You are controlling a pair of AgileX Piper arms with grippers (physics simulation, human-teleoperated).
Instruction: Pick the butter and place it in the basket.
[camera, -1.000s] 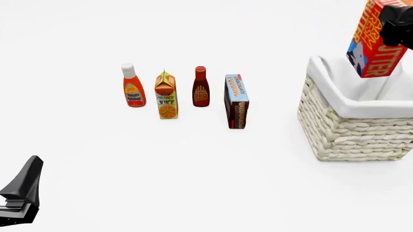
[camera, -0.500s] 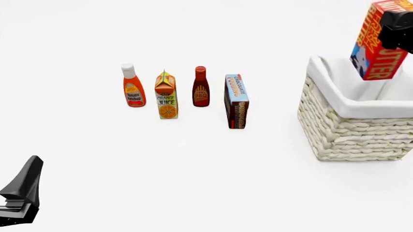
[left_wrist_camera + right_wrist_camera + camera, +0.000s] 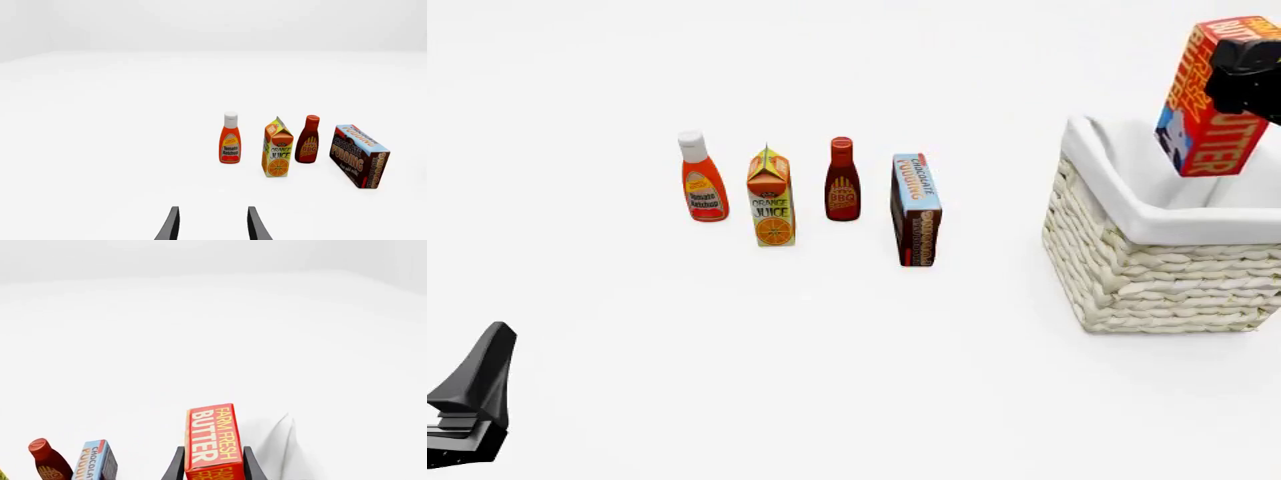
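While the right tool (image 3: 211,465) grips the butter (image 3: 1208,100) in the air, seemingly over the basket (image 3: 1154,270), lowering and release remain. Parted and empty, the left tool (image 3: 211,225) waits well apart above the bench (image 3: 827,380).

The basket (image 3: 1154,270) gapes open from above, only the butter (image 3: 1206,100) hanging over its mouth. Bare surface (image 3: 854,380) separates it from the pudding box (image 3: 916,209), nearest of the grocery row.
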